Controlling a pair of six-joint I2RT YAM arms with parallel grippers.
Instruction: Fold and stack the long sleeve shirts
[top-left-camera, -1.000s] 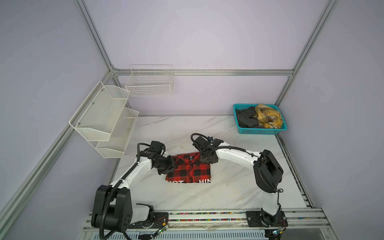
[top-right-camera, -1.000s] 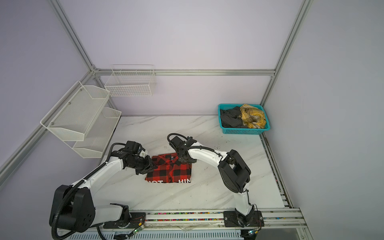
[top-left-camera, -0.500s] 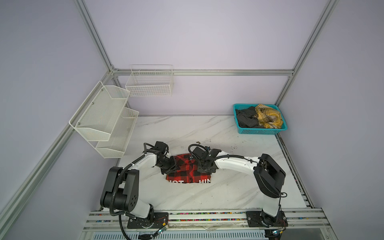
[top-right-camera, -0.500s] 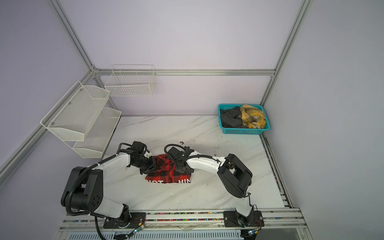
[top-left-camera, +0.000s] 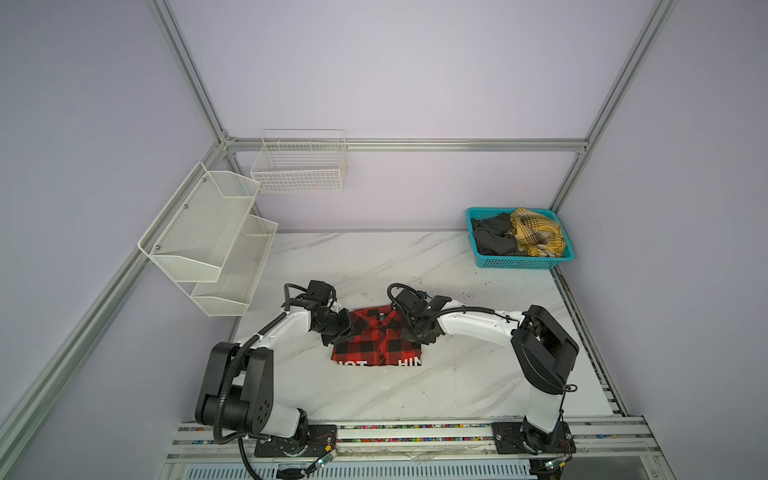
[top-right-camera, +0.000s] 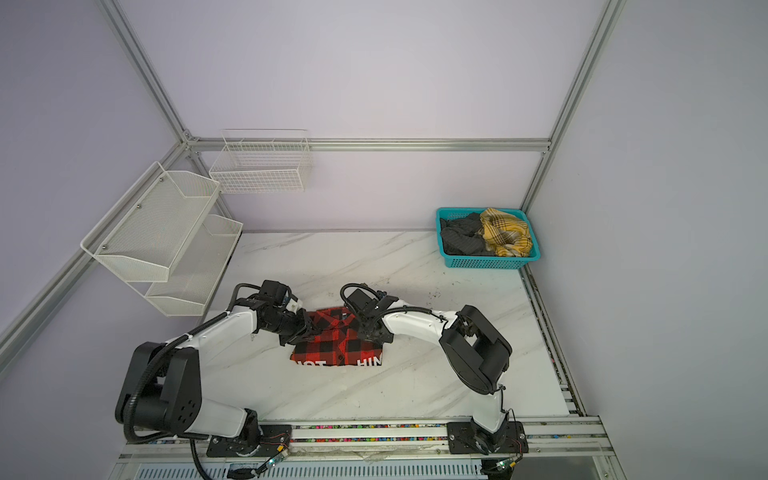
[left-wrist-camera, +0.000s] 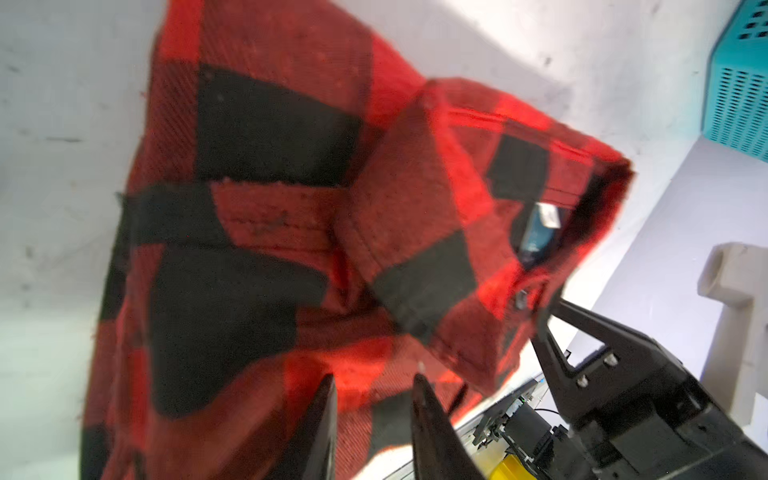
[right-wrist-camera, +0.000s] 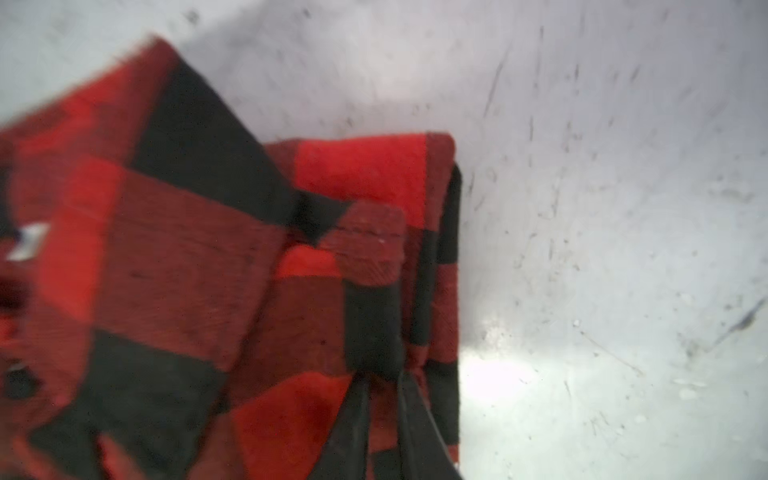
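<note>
- Left claw (top-left-camera: 338, 332) is part open over the left shoulder edge of the flannel shirt (top-left-camera: 378, 345). In its wrist view, red-and-black cloth shows between the two dark fingers (left-wrist-camera: 324, 424).
- Right claw (top-left-camera: 415, 332) is closing over the shirt's right side, with its jaws nearly together by a ridge of cloth (that wrist view is blurred, so I cannot tell whether it has any cloth).
- The flannel shirt lies on the marble table (top-left-camera: 415, 395), near the middle and between the two arms. Its collar (top-left-camera: 380, 318) is at the far end and the white letters (top-left-camera: 409, 363) run along the near edge.
- It already reads as a narrow rectangle with no sleeve hanging out, so the side folds look done.
- The step in hand, as I judge it, is tidying the folded shirt: both claws work over its top and sides, holding no corners.
- The next move calls for both claws to finish neatening the folded shirt, keeping its edges square.
- If the tidying is uneven, the tucked layers could slide out (flannel is thick and springy).
- A dark garment and a yellow plaid one wait in the teal basket (top-left-camera: 519, 262) at the far right corner, well apart from the shirt, so much of the task looks to be left.
</note>
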